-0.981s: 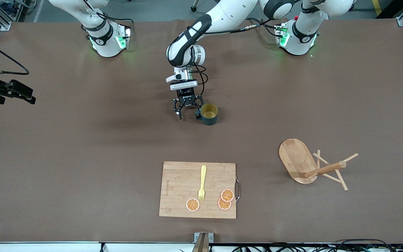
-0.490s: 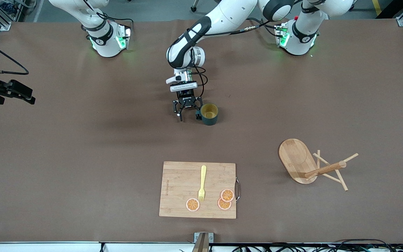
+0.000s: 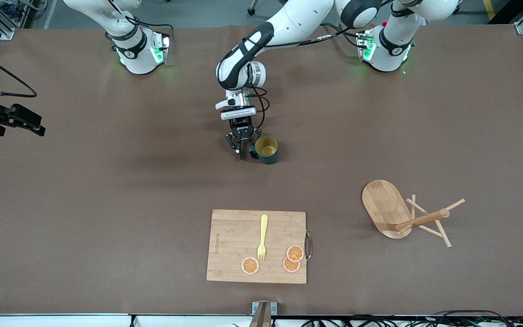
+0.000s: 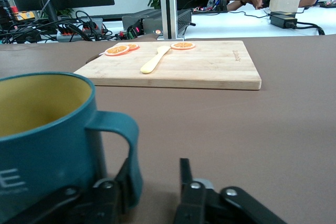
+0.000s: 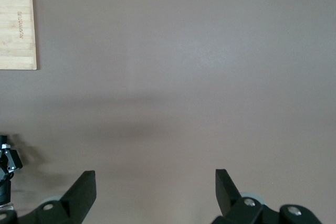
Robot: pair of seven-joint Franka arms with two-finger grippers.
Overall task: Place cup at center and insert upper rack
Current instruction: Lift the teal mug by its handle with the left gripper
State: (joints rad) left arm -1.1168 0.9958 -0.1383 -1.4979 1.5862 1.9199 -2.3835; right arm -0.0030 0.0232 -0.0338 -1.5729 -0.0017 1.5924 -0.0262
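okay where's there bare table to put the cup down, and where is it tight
Bare table lies toward the right arm's end, and between the cup and the board. A smaller patch separates the board from the rack. It is tight at the cup, where the left hand sits at its handle.

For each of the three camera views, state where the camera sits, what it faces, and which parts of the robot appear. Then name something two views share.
Front view: high across the table, facing both arms; left gripper beside the cup, mug tree lying down.
Left wrist view: low on the left arm, past the cup's handle, its fingers showing.
Right wrist view: above bare table; open right gripper.
Shared: the cutting board appears in all three.
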